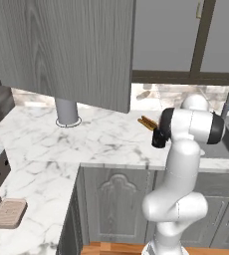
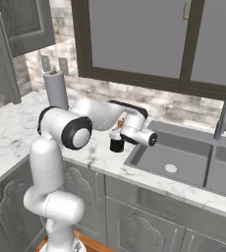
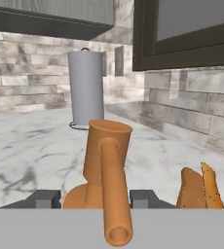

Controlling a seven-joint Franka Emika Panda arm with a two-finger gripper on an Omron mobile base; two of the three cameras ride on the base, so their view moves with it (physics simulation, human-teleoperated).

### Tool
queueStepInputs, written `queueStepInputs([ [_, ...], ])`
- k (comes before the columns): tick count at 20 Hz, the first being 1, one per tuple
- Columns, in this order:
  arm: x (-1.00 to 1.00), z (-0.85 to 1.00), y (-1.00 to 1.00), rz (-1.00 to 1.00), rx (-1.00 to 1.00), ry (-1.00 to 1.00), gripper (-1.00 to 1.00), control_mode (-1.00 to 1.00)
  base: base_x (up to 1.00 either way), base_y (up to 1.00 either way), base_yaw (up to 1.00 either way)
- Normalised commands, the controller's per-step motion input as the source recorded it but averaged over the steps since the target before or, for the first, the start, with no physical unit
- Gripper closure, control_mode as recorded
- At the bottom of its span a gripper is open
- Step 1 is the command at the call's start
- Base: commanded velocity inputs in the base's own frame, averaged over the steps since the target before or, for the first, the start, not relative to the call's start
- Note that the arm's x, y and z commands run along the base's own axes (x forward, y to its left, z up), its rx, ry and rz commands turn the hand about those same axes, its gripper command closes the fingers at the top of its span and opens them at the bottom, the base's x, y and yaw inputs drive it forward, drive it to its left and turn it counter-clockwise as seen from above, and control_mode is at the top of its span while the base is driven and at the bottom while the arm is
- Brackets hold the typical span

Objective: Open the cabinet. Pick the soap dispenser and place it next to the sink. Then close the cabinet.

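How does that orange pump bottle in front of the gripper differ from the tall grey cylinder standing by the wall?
The orange soap dispenser is terracotta-coloured, with a pump head and a long spout jutting sideways; the grey paper-towel roll is a plain, smooth cylinder. The dispenser sits between the gripper fingers near the sink; the roll stands farther back, by the brick backsplash. Both are upright above the marble counter.

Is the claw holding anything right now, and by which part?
Yes: the claw is closed on the orange soap dispenser, gripping its lower body, with the pump head and spout above the fingers.
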Motion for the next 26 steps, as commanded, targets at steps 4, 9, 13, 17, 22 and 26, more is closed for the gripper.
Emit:
queueStepInputs([
  [4,-0.28,-0.52,0.18,0.0,-0.06,-0.2,1.0,-1.0,0.0,0.0,0.0],
  [9,-0.15,-0.48,0.18,0.0,-0.05,-0.12,1.0,-1.0,0.0,0.0,0.0],
  [13,0.0,-0.41,0.13,0.0,-0.02,-0.03,1.0,-1.0,0.0,0.0,0.0],
  [17,0.0,-0.39,0.04,0.0,0.0,0.0,-1.0,-1.0,0.0,0.0,0.0],
  [22,0.0,-0.29,0.0,0.0,0.0,0.0,-1.0,-1.0,0.0,0.0,0.0],
  [26,-0.01,-0.19,0.0,0.0,0.0,0.0,-1.0,-1.0,0.0,0.0,0.0],
])
